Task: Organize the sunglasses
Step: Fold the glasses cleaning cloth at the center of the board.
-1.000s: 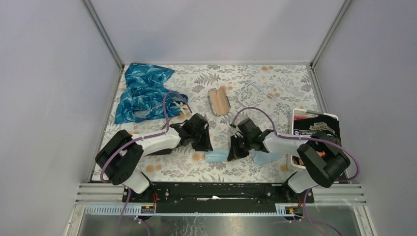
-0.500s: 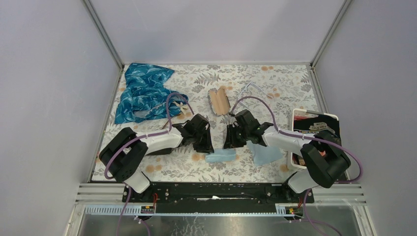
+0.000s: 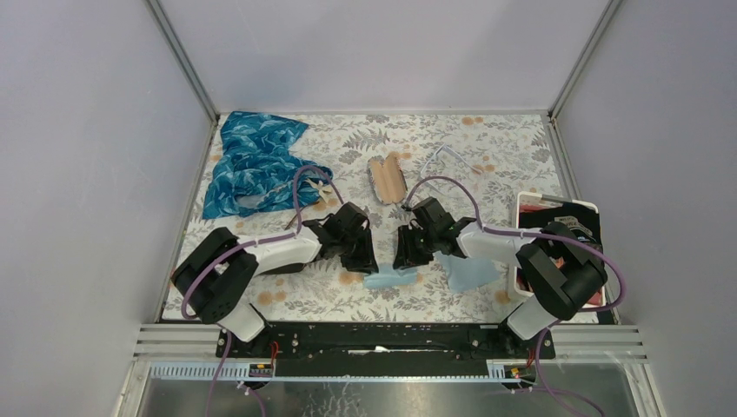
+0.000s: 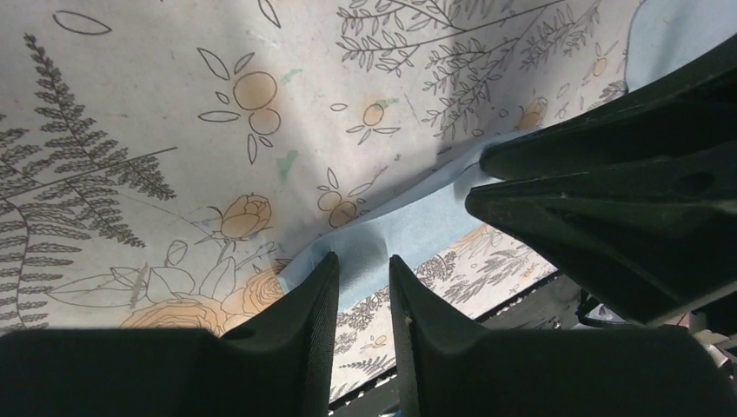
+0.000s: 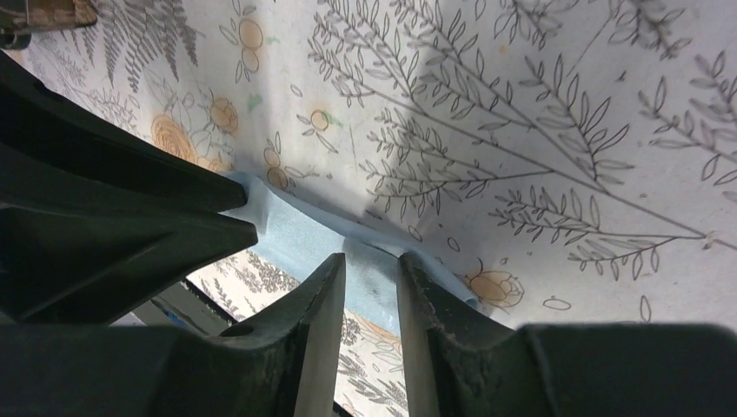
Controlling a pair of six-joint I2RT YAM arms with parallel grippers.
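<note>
Mid-table, left pincer [image 4: 363, 261] and right pincer [image 5: 372, 259] parted, pale blue cloth [image 3: 391, 278] partly hidden beneath

The floral-print table [image 3: 508, 143] bears a crumpled blue patterned cloth [image 3: 256, 165], a tan oblong object [image 3: 388, 179], a pale-blue cloth [image 3: 391, 277] and a white plastic bin [image 3: 521, 213].

Your overhead view is bright, even and sharp, lit from above, with only soft shadows on the tablecloth [image 3: 508, 161] in the lower middle of the frame. In your wrist views the left fingers [image 4: 300, 347] and right fingers [image 5: 317, 347] loom near-black and soft-edged along the bottom. Grey shade dims the print around them, while the top of each frame stays brighter.
</note>
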